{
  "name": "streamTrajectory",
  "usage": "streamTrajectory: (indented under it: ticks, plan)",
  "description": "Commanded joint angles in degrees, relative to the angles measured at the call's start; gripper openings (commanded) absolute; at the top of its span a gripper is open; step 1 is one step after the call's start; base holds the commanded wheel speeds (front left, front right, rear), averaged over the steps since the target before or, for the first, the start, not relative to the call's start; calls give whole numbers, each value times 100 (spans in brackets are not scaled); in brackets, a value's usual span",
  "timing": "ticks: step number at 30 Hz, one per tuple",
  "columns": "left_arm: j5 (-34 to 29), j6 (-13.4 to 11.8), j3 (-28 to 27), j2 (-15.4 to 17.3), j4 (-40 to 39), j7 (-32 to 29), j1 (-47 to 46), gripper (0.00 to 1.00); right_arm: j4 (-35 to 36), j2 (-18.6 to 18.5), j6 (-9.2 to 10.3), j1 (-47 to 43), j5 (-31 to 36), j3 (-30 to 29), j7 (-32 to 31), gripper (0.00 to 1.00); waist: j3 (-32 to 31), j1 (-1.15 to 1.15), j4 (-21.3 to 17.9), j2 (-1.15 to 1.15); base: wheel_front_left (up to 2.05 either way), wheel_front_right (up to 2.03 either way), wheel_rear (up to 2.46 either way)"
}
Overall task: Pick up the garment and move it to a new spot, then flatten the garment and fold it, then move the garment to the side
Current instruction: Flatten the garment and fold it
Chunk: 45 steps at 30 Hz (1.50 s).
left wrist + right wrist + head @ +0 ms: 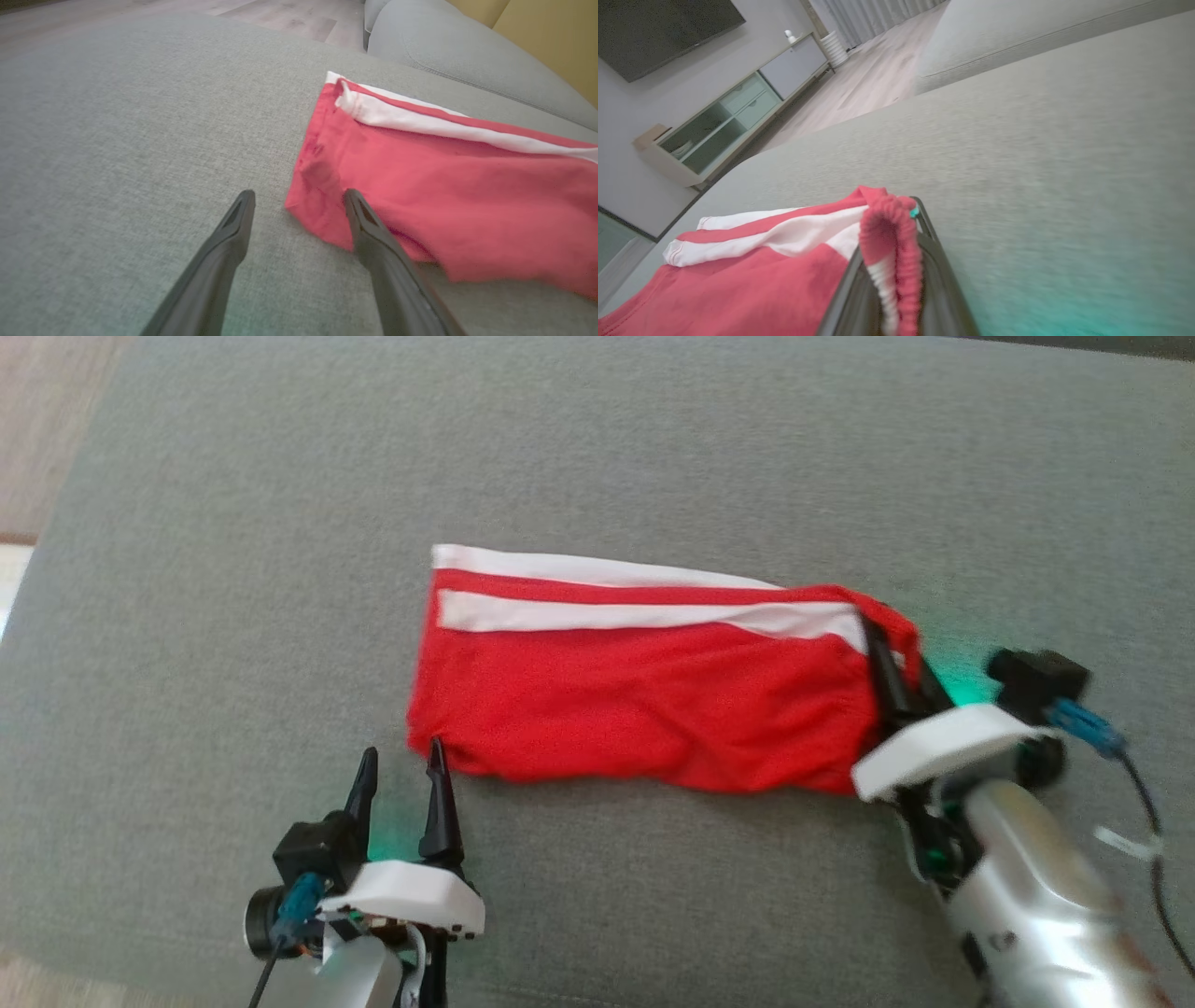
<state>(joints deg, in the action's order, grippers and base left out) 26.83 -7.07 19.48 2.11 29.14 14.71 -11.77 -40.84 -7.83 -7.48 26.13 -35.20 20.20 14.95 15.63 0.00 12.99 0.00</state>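
Pinching the red garment [644,700] by its elastic waistband at centre right, our right gripper [896,658] is clamped; our left gripper [403,761], fingers spread, sits lower left at the garment's corner on the grey cushion [653,448].

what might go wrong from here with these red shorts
1. The right claw pinches just the bunched waistband; pulling may let that thin fold slip out.
2. The left claw is open, with one finger at a corner of the shorts; closing there could miss the corner or catch the grey cushion.
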Motion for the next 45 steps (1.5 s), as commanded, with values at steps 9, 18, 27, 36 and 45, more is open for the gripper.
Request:
streamTrajectory:
  ticks: [9, 18, 27, 36, 45]
  plan:
    - [-126, 86, -84, 76, -12, 29, 60, 100, 460, -475, -1, -669, -385, -686, 4, 0, -307, 0, -339, 0, 0, 0, 0]
    - [-164, 197, 215, 76, 266, 29, 268, 100, 1699, -147, -1, -707, -1783, -147, -642, 0, -580, 0, -323, 0, 0, 0, 0]
    - [-100, 221, 701, 76, 394, 29, 249, 100, 2091, 369, -1, -740, -2188, 256, -993, 0, -661, 0, 443, 0, 0, 0, 0]
    - [-92, 212, 998, 76, 408, 29, 376, 100, 1158, 489, -1, -177, -1980, 261, -457, 0, -575, 0, 1422, 0, 0, 0, 0]
    - [-58, 150, 1030, 76, 366, 29, 457, 100, 239, 494, -1, 350, -2021, 232, -61, 100, -547, 0, 1747, 0, 0, 0, 0]
